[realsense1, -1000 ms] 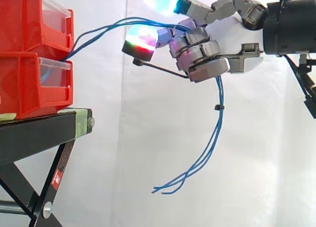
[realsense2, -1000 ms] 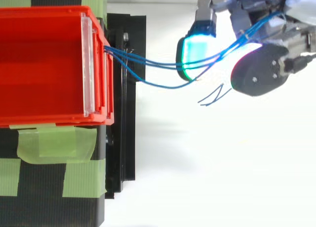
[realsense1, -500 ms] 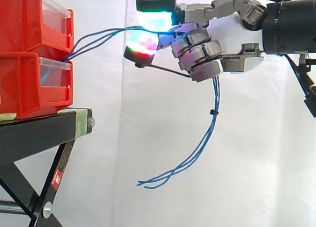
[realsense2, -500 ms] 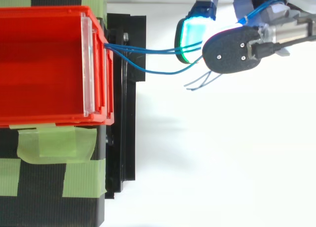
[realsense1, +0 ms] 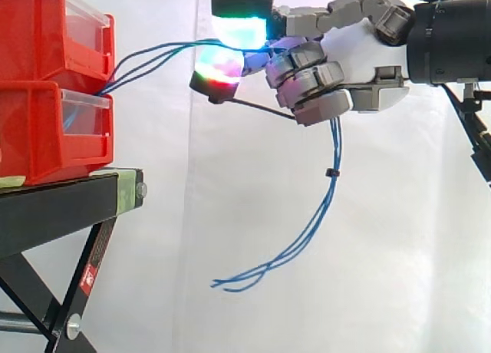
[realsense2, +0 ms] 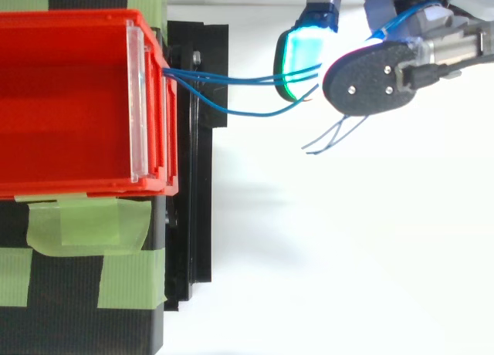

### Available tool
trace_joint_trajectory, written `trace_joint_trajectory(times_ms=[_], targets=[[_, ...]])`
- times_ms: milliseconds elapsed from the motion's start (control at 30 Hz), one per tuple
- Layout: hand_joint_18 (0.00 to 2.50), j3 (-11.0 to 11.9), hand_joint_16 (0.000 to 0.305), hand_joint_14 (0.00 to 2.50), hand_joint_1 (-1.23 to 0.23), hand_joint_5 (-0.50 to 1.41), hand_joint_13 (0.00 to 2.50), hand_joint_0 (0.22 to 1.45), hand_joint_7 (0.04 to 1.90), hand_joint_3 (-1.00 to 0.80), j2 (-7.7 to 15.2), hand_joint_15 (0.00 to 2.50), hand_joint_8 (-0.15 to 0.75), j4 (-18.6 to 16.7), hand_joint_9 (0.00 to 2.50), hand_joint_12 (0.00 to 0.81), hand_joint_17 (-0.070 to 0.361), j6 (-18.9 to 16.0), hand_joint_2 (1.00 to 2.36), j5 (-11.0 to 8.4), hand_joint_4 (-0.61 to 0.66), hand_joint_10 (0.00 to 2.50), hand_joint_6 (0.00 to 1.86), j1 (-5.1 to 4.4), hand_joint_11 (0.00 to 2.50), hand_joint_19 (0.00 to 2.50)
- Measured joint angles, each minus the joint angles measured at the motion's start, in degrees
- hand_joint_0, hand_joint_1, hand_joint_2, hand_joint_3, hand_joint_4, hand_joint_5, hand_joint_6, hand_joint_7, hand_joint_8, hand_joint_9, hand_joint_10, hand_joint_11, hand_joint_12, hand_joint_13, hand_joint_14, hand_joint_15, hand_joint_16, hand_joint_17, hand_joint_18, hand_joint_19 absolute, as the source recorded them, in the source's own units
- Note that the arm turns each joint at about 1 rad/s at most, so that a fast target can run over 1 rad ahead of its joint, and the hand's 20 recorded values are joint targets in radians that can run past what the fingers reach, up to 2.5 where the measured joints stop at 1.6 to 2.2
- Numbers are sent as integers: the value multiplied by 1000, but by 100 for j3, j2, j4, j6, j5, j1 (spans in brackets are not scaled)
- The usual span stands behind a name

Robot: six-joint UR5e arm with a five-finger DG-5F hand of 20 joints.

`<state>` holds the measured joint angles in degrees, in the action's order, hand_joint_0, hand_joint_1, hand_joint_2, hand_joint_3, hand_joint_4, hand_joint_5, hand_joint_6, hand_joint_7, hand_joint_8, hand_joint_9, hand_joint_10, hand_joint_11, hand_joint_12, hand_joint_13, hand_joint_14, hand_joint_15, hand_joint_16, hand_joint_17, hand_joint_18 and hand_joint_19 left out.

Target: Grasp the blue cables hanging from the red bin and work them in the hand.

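Thin blue cables (realsense1: 157,55) run from the front of the lower red bin across the gap to my hand (realsense1: 360,57). They pass between a glowing thumb pad above and a glowing finger pad (realsense1: 219,65) below, go through the curled fingers and hang down below the palm. Their loose ends (realsense1: 238,280) dangle free, held together by a small black tie (realsense1: 328,173). From above, the cables (realsense2: 231,81) leave the bin (realsense2: 69,100) and cross the cyan-green pad (realsense2: 299,62). The hand is shut on the cables.
A second red bin (realsense1: 54,134) sits above the first on a black stand (realsense1: 69,203) marked with green tape (realsense2: 77,224). A white curtain is behind. The arm comes in from the right at cable height.
A second ago the thumb pad stood raised off the cables; it has come down over them. The dangling ends have swung left and slightly up. The hand has barely shifted in the last half second.
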<state>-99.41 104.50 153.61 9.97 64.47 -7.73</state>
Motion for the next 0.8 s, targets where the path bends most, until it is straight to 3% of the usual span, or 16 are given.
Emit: trace_joint_trajectory(times_ms=[33,67,100,133,200,233,300,367,433,500,533,567,600,633,700,800], targets=[[1574,0,68,2500,-648,428,990,979,1322,108,0,1501,444,-5,673,493,154,7,1036,1,293,2500,109,-1,2500,1122],[1558,0,72,2500,-645,428,985,921,1324,56,0,1523,445,-7,675,495,162,12,1188,2,292,2500,105,-1,2500,1035],[1553,0,73,2500,-645,423,990,909,1323,57,0,1503,449,-10,663,502,163,17,1215,3,285,2500,105,-1,2500,1019],[1560,0,77,2500,-654,420,994,831,1320,-50,0,1490,453,-14,651,512,174,23,1383,3,304,2500,101,-1,2500,957],[1536,0,84,2500,-698,408,988,801,1305,-170,0,1475,460,-22,621,525,189,31,1262,3,319,2500,111,-1,2500,846],[1522,0,82,2500,-711,400,972,860,1308,-135,0,1489,458,-29,610,523,185,36,1000,4,315,2500,112,-1,2500,873],[1498,0,78,2500,-709,383,938,857,1317,-258,0,1510,459,-37,583,519,175,42,1005,4,296,2500,109,-1,2500,944],[1473,0,72,2500,-740,379,904,936,1324,3,0,1513,448,-44,541,508,162,46,1006,5,282,2500,101,-1,2500,1065],[1430,0,69,2500,-741,377,884,933,1299,138,0,1501,441,-47,528,499,155,48,1211,8,273,2500,135,0,2500,1060],[1418,0,71,2500,-702,379,888,852,1297,53,1,1481,443,-49,510,508,159,51,1504,10,274,2500,152,-2,2500,1007],[1417,0,72,2500,-706,379,881,845,1295,23,0,1496,443,-49,507,509,162,53,1521,11,269,2500,153,-2,2500,990],[1466,0,77,2500,-732,380,903,829,1281,-32,0,1478,447,-49,514,515,174,54,1384,11,290,2500,166,-2,2500,970],[1457,0,75,2500,-740,379,893,894,1295,-84,0,1472,445,-50,511,513,170,55,1002,12,284,2500,147,-2,2500,1010],[1455,0,75,2500,-737,379,890,888,1295,-122,0,1477,446,-50,511,506,169,56,1003,12,286,2500,145,-2,2500,1013],[1418,0,60,2500,-704,372,826,831,1346,-529,0,1532,434,-50,499,479,134,57,1012,13,241,2500,108,-1,2500,1334],[1423,0,54,2500,-686,371,815,810,1358,-710,1,1545,426,-50,502,468,121,62,1010,13,222,2500,139,-1,2500,1482]])
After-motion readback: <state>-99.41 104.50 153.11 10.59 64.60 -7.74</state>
